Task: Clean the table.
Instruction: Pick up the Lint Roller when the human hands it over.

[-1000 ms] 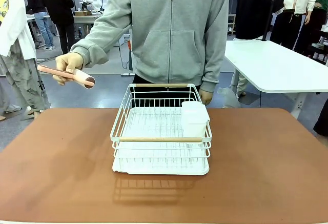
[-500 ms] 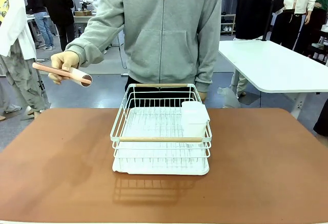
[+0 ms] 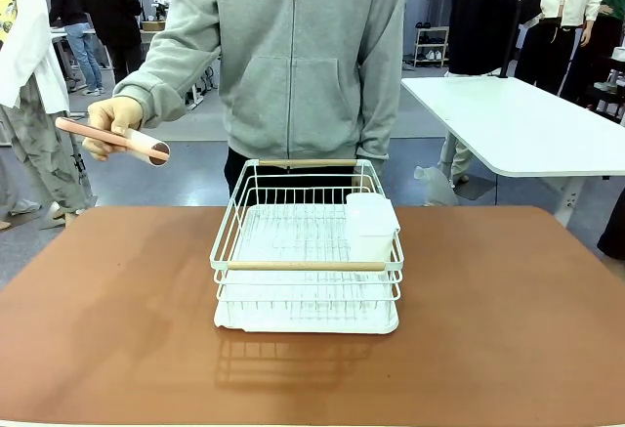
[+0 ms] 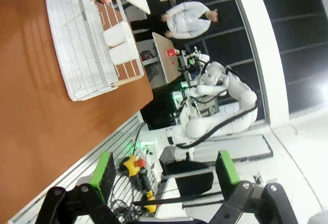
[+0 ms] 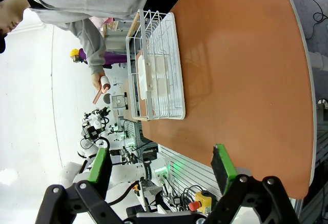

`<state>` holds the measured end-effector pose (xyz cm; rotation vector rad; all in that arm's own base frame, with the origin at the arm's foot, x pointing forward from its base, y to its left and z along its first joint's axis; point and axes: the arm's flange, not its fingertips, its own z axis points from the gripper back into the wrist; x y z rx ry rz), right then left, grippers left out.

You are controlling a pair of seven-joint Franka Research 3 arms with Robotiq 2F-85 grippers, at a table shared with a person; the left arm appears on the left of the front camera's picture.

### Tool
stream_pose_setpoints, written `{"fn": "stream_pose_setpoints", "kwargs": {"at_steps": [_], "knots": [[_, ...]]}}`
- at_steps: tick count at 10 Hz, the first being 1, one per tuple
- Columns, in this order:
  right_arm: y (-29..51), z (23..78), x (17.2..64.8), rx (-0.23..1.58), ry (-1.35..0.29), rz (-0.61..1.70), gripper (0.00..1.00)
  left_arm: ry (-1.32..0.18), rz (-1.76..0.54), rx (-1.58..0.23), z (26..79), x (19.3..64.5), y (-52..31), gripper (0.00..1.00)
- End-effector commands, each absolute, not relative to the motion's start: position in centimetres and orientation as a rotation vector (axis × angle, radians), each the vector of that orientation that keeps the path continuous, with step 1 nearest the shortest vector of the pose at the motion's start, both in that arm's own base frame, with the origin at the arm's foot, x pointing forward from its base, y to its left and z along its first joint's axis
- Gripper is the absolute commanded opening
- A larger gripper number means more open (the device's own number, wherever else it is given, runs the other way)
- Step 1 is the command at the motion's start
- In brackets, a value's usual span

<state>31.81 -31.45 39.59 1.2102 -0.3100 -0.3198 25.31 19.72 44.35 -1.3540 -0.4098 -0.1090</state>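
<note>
Reddish-brown table [image 3: 117, 320] stretches out beyond both pairs of your jaws. A white wire dish rack [image 3: 306, 251] stands near its middle, and a white plastic container [image 3: 371, 224] sits in the rack's right-hand part as the front camera sees it. Your left jaws stand wide apart with nothing between the green pads [image 4: 105, 172]. In the left wrist view the table lies well beyond and above them, toward the upper left, with the rack far from the fingertips. Your right jaws are likewise spread wide and empty, their own green pads [image 5: 223, 167] touching nothing. The table's near edge is just beyond them, and the rack is farther out, straight up above the gap. At the far side of the table, well beyond both pairs of jaws, a person in a grey hooded top [image 3: 293, 56] stands behind the rack. One hand [image 3: 112, 119], raised off to the side on the left jaws' side, holds a pink-handled tool with a white cylindrical head [image 3: 122, 141] in the air, touching nothing on the table. A white-topped table [image 3: 518, 124] stands apart behind, on the right jaws' side.
</note>
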Motion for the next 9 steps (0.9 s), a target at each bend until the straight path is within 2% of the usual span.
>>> {"fn": "stream_pose_setpoints", "kwargs": {"at_steps": [1, 2, 4, 9], "knots": [[-31.4, 40.2, 31.7, 1.201, -0.300, -0.332, 1.00, -0.413, 0.082, -1.364, 46.8, 24.8, 16.0, 1.00], [-31.4, 40.2, 31.7, 1.201, -0.300, -0.332, 1.00, -0.428, 0.205, -1.378, 47.5, 25.4, 15.4, 1.00], [-31.4, 40.2, 31.7, 1.201, -0.300, -0.332, 1.00, -0.439, 0.270, -1.384, 49.3, 25.9, 14.0, 1.00], [-31.4, 40.2, 31.7, 1.201, -0.300, -0.332, 1.00, -0.348, 0.401, -1.240, 50.9, 28.4, 11.7, 1.00]]}}
